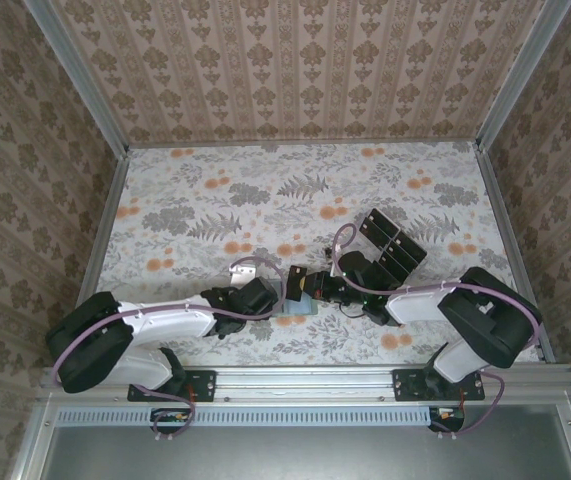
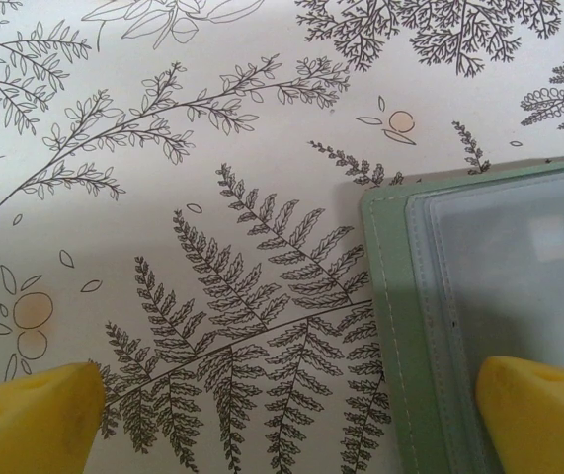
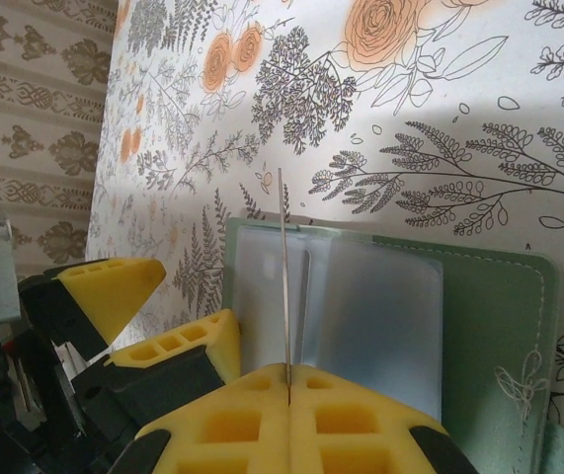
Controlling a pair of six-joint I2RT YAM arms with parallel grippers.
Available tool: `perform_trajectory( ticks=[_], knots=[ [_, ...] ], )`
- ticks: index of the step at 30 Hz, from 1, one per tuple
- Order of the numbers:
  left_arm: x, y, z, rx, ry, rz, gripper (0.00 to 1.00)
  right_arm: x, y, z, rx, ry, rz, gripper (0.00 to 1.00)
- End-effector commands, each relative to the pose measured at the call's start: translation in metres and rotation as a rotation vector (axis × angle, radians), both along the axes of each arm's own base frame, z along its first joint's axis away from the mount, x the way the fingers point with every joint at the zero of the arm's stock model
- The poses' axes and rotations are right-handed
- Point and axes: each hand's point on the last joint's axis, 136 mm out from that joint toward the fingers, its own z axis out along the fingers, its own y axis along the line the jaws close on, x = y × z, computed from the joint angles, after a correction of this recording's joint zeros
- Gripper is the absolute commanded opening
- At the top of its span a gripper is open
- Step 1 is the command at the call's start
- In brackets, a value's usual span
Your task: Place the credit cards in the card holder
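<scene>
— Fingers on the left arm: how do they stand?
— The left fingers (image 2: 538,415) are spread wide and hold nothing. One yellow tip hangs over the floral worktop (image 2: 163,148), the other over the card holder (image 2: 400,326). The holder's stitched green corner lies between the two tips.
— And on the right arm?
— The right fingers (image 3: 252,415) are pressed together on a credit card (image 3: 282,257), pinched by its near edge. Seen edge-on from that wrist, it is a thin line standing straight out from the tips.
— Where does the card holder lie relative to them?
— Just beyond the right tips, open and flat on the worktop, clear pockets facing up. The card's far edge reaches over the pockets, roughly at the seam between two of them. Whether it is inside a pocket cannot be told.
— How near are the two pairs?
— Near. From the right wrist, the left fingers show just left of the right ones, at the holder's edge.
— Any other cards?
— A group of black credit cards (image 1: 393,240) sits well apart from the right fingers, farther from the arm bases than the holder.
</scene>
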Motion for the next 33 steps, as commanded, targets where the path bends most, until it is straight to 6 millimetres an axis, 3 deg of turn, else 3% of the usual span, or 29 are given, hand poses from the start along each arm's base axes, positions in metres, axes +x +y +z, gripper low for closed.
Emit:
perform_trajectory(
  ticks=[1,33],
  knots=[
    [-0.009,0.012,-0.010,0.061,0.038,0.008,1.00,-0.004,0.005,-0.003,0.031,0.012,0.015,0.00],
    [-0.011,0.012,-0.013,0.060,0.037,0.010,1.00,-0.018,0.002,-0.026,0.033,0.064,0.033,0.00]
  ],
)
